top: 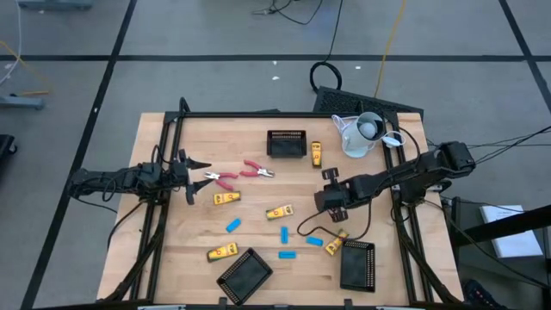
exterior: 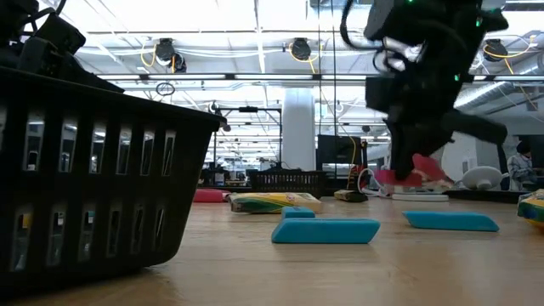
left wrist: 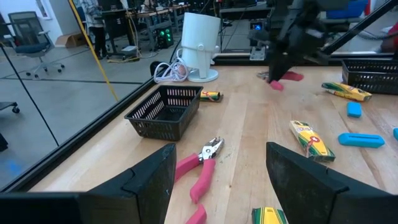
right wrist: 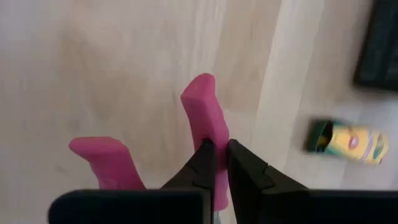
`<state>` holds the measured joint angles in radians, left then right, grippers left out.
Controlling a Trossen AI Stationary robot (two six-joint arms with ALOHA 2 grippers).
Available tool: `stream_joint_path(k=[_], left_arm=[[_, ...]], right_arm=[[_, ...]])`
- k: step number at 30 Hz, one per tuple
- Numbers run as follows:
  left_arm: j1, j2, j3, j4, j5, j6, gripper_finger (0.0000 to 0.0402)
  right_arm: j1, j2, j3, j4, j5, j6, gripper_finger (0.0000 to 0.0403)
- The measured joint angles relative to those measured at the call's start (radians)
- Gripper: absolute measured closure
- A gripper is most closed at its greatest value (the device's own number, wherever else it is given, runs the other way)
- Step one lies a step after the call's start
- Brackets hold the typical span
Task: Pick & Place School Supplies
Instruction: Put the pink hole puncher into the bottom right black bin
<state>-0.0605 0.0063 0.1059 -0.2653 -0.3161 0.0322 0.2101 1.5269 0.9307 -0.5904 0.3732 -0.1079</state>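
Note:
My right gripper (top: 331, 205) hangs over the table's middle right, shut on a pink-handled plier tool (right wrist: 205, 118) that shows below it in the low view (exterior: 410, 177). My left gripper (top: 194, 176) is open at the left edge, its fingers level and apart, above and short of a second pink-handled tool (left wrist: 202, 167), touching nothing. A third one (top: 256, 170) lies flat just beyond. Yellow-and-black blocks (top: 278, 212) and blue pieces (top: 284, 233) lie flat, scattered over the wood. My right gripper pinches one pink handle (right wrist: 213, 144) of the tool between its two fingers (right wrist: 204, 167), coming from above and pointing down. The fingers lie along that handle. The other handle (right wrist: 106, 163) sticks out free beside them. The tool looks lifted off the table, hanging under the gripper.
Three black mesh trays: one at the far middle (top: 287, 143), two at the near edge (top: 245, 275) (top: 358, 264). A white jug (top: 362, 133) stands at the far right corner. A black cable (top: 303, 226) hangs in a loop from the right arm.

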Motion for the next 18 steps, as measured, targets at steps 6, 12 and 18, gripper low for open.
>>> stream_joint_path(k=[6, 12, 18], left_arm=[[0.0, 0.0, 0.0, 0.0, 0.0, 0.0, 0.0151], [0.0, 0.0, 0.0, -0.005, 0.0, 0.0, 0.0151], [0.0, 0.0, 0.0, -0.021, 0.0, -0.001, 0.0151]], right_arm=[[0.033, 0.0, 0.078, 0.051, 0.04, -0.025, 0.0391], [0.097, -0.001, 0.139, -0.08, -0.011, 0.062, 0.0393], [0.205, -0.001, 0.194, -0.202, -0.002, 0.234, 0.0395]])
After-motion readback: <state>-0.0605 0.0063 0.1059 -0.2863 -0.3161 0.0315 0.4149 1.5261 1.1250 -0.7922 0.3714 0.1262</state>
